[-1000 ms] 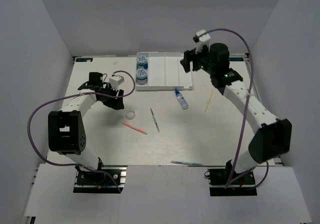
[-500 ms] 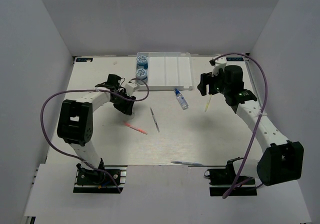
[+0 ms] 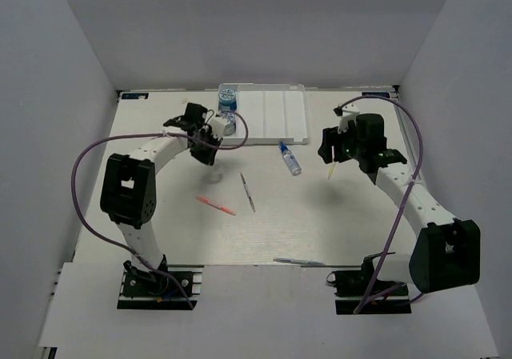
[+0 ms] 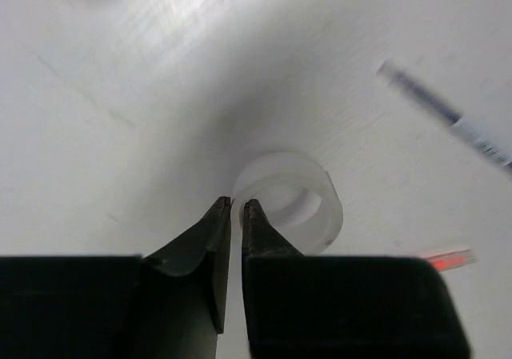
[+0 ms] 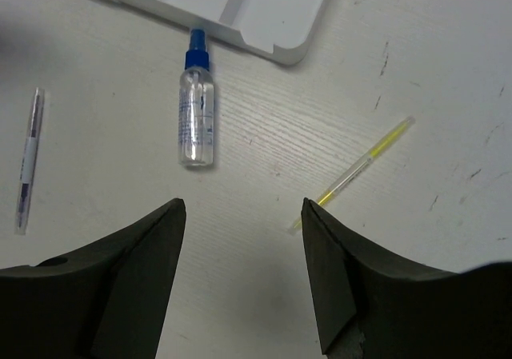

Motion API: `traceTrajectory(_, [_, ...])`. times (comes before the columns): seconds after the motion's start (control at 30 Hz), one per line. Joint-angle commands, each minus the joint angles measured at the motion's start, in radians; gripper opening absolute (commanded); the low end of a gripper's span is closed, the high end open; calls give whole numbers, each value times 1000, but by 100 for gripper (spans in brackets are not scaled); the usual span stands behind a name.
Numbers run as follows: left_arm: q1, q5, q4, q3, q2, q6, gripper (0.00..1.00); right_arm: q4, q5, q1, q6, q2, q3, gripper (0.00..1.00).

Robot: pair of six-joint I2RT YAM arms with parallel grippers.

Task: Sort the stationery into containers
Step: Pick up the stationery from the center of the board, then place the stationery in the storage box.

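Note:
My left gripper (image 4: 236,205) is shut on the wall of the white tape ring (image 4: 298,205) and holds it off the table, near the tray's left end (image 3: 205,151). The white divided tray (image 3: 276,116) holds a blue-and-white tape roll (image 3: 228,97); a second roll (image 3: 229,122) shows partly behind the left wrist. My right gripper (image 5: 244,207) hangs open over bare table (image 3: 330,153), with the yellow-green pen (image 5: 360,167) just beyond its right finger. The glue bottle (image 5: 197,123) lies below the tray. On the table's middle lie the grey pen (image 3: 248,191) and the pink pen (image 3: 216,206).
Another thin pen (image 3: 298,261) lies at the table's near edge. The tray's corner (image 5: 300,43) is close ahead of the right gripper. White walls enclose the table on three sides, and purple cables loop beside both arms.
The left gripper shut on the white tape ring and carried it up and back toward the tray. The right arm swung from over the tray down to the yellow-green pen, its jaws narrowing slightly.

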Motion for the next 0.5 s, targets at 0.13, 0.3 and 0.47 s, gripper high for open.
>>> traceTrajectory(0.13, [-109,8,-131,478,52,-77,16,24,-25,-5,21,17,-34,65])
traceTrajectory(0.3, [-159,-78,-192,901,317,-101,13,24,-31,-5,21,31,-37,65])
traceTrajectory(0.47, [-192,-335,-136,1051,492,-121,12,24,-31,-11,12,25,-40,65])
